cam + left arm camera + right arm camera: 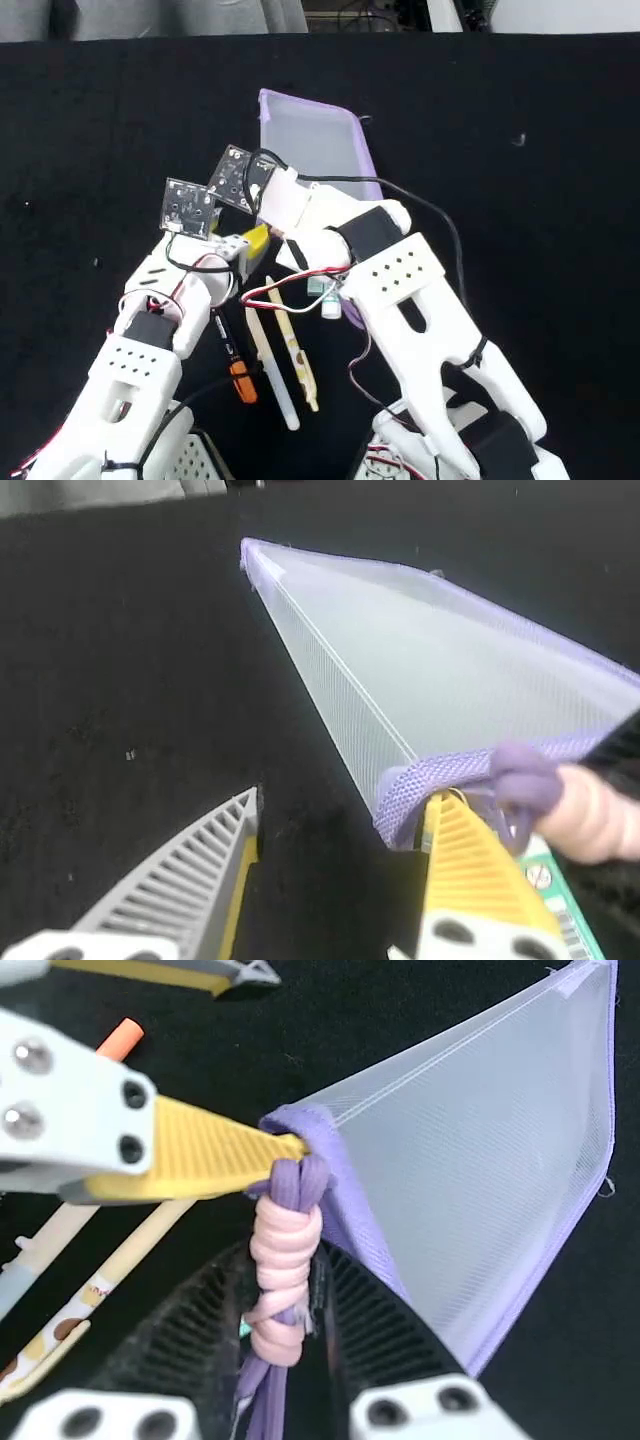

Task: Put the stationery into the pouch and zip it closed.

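Right hand [290, 1280] gripping zip cord [283, 1245], left hand [345, 815] spread beside pouch [450, 670]

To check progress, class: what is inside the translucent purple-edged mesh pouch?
The far part of the translucent purple-edged mesh pouch looks empty. Its near end is covered by the white arms, so contents there cannot be seen.

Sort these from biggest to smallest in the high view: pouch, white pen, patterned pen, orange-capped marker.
1. pouch, biggest
2. patterned pen and white pen: they look about alike
3. orange-capped marker, shortest showing, though an arm may hide its end
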`<state>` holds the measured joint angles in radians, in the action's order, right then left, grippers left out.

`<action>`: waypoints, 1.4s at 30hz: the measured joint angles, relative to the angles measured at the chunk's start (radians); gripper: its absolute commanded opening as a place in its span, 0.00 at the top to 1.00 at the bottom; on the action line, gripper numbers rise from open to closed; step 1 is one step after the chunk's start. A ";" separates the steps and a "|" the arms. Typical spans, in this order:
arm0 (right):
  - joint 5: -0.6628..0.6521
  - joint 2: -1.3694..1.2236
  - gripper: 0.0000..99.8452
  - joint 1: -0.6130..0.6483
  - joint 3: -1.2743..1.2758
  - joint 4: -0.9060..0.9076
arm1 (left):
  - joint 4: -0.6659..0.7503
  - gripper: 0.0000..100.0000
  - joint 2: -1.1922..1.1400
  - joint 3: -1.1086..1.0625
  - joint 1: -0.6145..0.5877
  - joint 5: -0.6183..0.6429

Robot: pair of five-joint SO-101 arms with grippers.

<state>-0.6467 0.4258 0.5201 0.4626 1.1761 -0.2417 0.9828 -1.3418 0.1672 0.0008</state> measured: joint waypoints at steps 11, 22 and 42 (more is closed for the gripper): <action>0.000 0.002 0.99 -0.002 0.011 0.000 | 0.069 0.80 -0.003 0.000 0.051 0.005; 0.002 0.018 0.99 -0.005 0.014 0.000 | 0.256 0.91 -0.189 0.015 0.068 -0.084; 0.000 0.018 0.99 -0.044 0.012 0.000 | 0.259 0.97 -0.359 0.094 0.041 -0.104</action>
<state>-0.6467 0.4442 0.4757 0.4749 1.1761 0.0176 0.6237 -1.2482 0.2087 -0.1036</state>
